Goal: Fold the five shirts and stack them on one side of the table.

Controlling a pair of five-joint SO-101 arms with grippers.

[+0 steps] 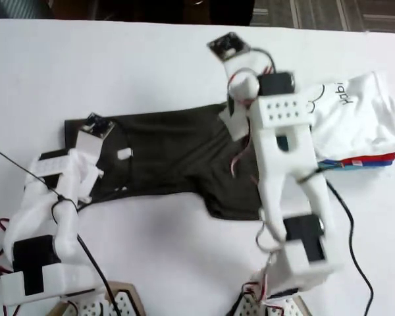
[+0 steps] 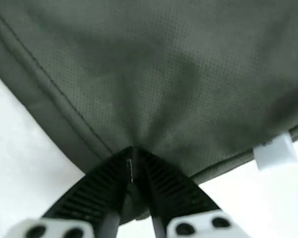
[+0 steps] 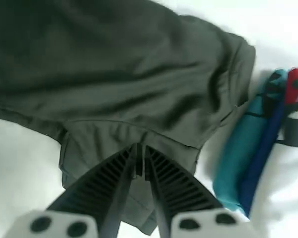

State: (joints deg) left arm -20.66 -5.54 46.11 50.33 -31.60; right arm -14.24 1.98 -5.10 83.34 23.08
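Observation:
A dark olive shirt (image 1: 171, 158) lies spread across the middle of the white table (image 1: 118, 59). My left gripper (image 2: 131, 161) is shut on the shirt's fabric close to a stitched hem, at the shirt's left end (image 1: 85, 135). My right gripper (image 3: 140, 151) is nearly closed and empty above the same shirt (image 3: 119, 74) at its right end (image 1: 232, 115). A stack of folded shirts (image 1: 355, 118) sits at the right side of the table, white on top with red, blue and teal layers (image 3: 248, 148) beneath.
A small white label (image 2: 273, 151) hangs at the shirt's edge (image 1: 124, 154). The right arm's white links (image 1: 289, 164) stretch between the shirt and the stack. Bare table lies behind and in front of the shirt. Cables trail near both arm bases.

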